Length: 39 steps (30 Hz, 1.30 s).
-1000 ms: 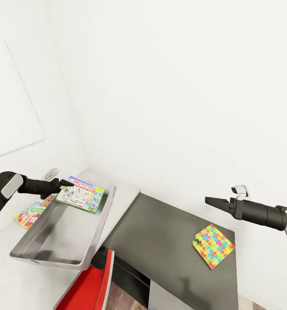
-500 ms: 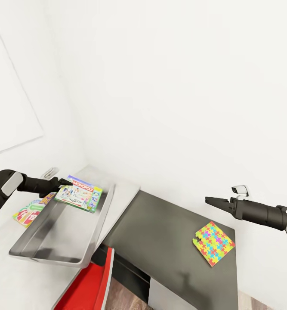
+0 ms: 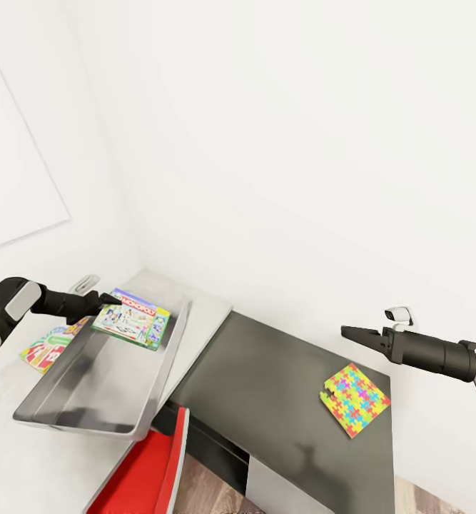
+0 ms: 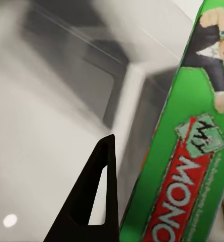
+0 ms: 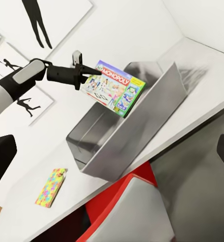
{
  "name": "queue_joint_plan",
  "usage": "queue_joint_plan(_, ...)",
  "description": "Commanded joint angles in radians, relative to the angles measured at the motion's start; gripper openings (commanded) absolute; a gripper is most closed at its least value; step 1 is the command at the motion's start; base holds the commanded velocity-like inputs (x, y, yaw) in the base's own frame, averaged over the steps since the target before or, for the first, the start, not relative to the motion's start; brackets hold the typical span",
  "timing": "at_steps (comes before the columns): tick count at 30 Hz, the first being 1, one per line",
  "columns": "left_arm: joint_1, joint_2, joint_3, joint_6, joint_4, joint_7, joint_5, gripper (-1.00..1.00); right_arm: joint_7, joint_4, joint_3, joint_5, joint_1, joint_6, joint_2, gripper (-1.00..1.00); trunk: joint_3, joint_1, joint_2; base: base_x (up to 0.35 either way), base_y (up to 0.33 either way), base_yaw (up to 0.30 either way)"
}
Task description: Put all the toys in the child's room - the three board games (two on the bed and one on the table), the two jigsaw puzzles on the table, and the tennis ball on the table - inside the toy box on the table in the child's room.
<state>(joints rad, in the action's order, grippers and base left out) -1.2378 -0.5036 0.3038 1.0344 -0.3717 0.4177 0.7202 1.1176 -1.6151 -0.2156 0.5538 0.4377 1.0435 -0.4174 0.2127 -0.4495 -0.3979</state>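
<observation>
My left gripper [image 3: 111,300] is shut on the corner of a green Monopoly board game [image 3: 135,318] and holds it tilted over the far end of the light grey toy box [image 3: 88,385] on the pale table [image 3: 205,314]. The left wrist view shows one dark finger [image 4: 94,196] beside the game's green lid [image 4: 192,151]. One jigsaw puzzle [image 3: 48,345] lies on the table by the box's outer side. Another jigsaw puzzle [image 3: 355,399] lies on a dark grey surface [image 3: 266,385], below my open right gripper [image 3: 348,332]. The tennis ball is out of view.
A red chair [image 3: 152,471] stands against the table's front, just below the toy box. White walls close in behind and to the left, with black silhouette pictures [image 5: 39,20] on them. Wood floor [image 3: 209,492] shows beside the chair.
The head view has drifted slightly. My left gripper still holds the board game over the box, and my right arm has kept its place.
</observation>
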Motion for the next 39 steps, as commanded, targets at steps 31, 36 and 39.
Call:
queue_joint_plan(31,-0.025,0.000,0.002,-0.003,0.002,0.003,-0.008,-1.00,0.004,0.000,-0.008,-0.002,0.001,0.004,-0.001,1.00,0.030,-0.001,-0.002,0.000,0.000,0.000)
queue_joint_plan(36,-0.032,0.000,-0.001,-0.005,0.005,-0.007,-0.008,-1.00,0.004,0.000,-0.009,-0.002,0.001,0.004,-0.002,1.00,0.037,-0.001,-0.002,0.000,0.000,0.000)
queue_joint_plan(39,-0.034,0.000,-0.003,-0.007,0.007,-0.017,-0.008,-1.00,0.004,0.000,-0.010,-0.002,0.001,0.004,-0.002,1.00,0.041,-0.001,-0.002,0.000,0.000,0.000)
